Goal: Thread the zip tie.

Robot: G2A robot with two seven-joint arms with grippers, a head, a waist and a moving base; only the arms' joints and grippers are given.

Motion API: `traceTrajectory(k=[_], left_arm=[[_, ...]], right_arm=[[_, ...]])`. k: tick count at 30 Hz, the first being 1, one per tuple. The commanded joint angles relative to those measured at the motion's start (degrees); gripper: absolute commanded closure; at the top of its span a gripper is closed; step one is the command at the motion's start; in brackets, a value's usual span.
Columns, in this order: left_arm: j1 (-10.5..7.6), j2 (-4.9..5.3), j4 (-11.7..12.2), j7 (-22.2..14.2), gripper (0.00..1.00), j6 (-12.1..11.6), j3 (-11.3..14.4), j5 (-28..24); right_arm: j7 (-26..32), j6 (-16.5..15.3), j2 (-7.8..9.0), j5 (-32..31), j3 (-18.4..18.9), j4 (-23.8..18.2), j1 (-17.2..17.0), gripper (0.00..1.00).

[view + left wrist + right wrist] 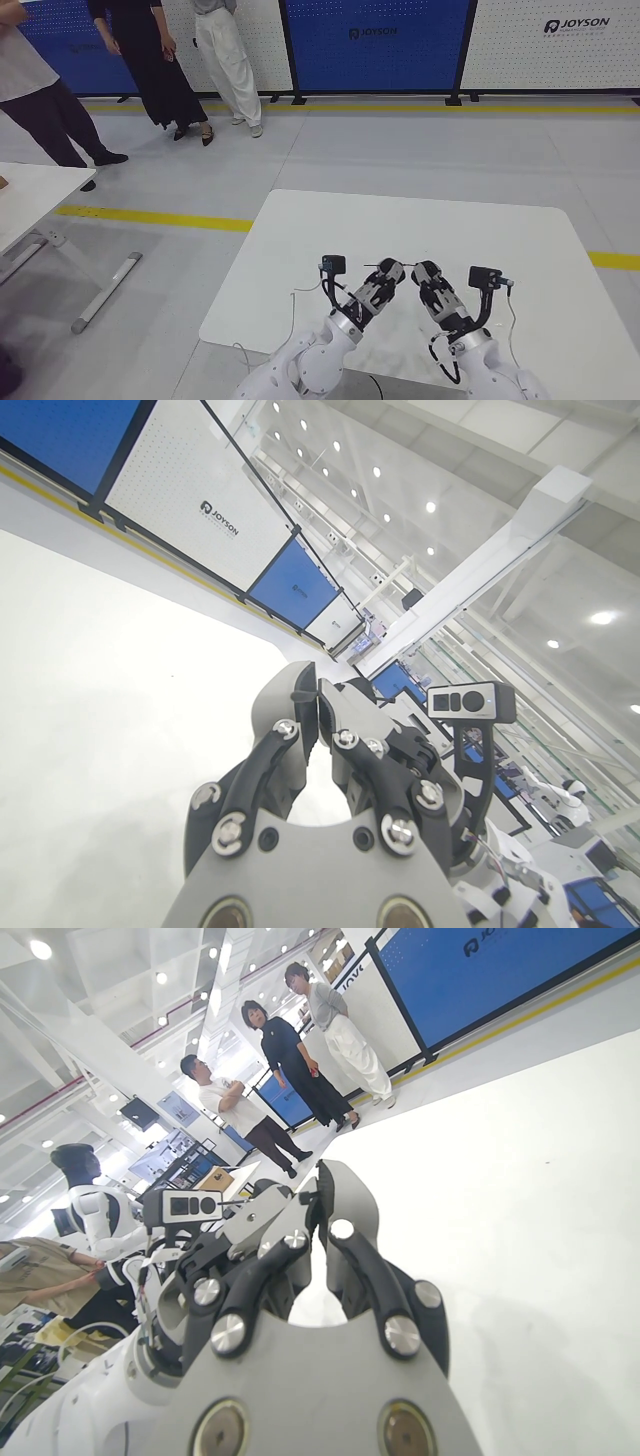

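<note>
Both arms hover high over the white table [420, 215] near its front edge, tips almost touching. My left gripper [393, 268] [316, 687] is shut, with a small black piece of the zip tie [300, 696] pinched at its tip. My right gripper [422, 270] [317, 1188] is shut too, holding a black bit of the zip tie [306, 1198]. A thin dark strap [235, 1202] [378, 265] sticks out sideways past the left gripper. Whether the strap end sits in the head is hidden between the fingertips.
The table surface [100, 680] stretches bare beyond the grippers. Each arm's wrist camera [333, 265] [485, 276] juts out beside its gripper. Another white table [30, 200] stands off to the left, and people stand on the floor far beyond.
</note>
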Motion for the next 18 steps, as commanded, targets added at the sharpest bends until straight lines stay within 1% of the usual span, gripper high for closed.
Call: traceTrajectory(k=[1,5,9,12,13,16,17,18], left_arm=[[0.07,0.01,0.0,-0.3,1.00,-0.2,0.1,0.2],[0.10,0.03,0.1,-0.6,1.00,-0.3,0.1,0.4],[0.15,-0.04,0.3,0.0,1.00,0.3,0.0,0.3],[0.13,-0.04,0.4,-0.4,1.00,0.4,0.0,0.4],[0.14,-0.04,0.4,-0.4,0.85,0.4,0.0,0.4],[0.14,-0.04,0.5,-0.8,0.69,0.3,0.1,0.7],[0.16,-0.05,0.5,-0.8,0.60,0.2,0.2,0.7],[0.19,-0.05,0.5,-0.8,0.57,0.2,0.2,0.8]], right_arm=[[0.0,0.0,0.00,-0.2,-0.1,0.0,0.0,1.00],[0.1,-0.1,0.00,-0.5,-0.3,0.0,0.1,1.00],[-0.4,-0.1,0.00,-0.2,-0.1,0.0,-0.1,1.00],[-0.6,-0.3,0.05,-0.2,0.1,0.0,-0.4,1.00],[-0.6,-0.3,0.06,-0.2,0.1,0.0,-0.5,1.00],[-0.6,-0.3,0.07,-0.2,0.2,0.0,-0.6,1.00],[-0.6,-0.3,0.07,-0.3,0.2,0.0,-0.6,1.00],[-0.7,-0.3,0.07,-0.3,0.2,0.0,-0.6,1.00]])
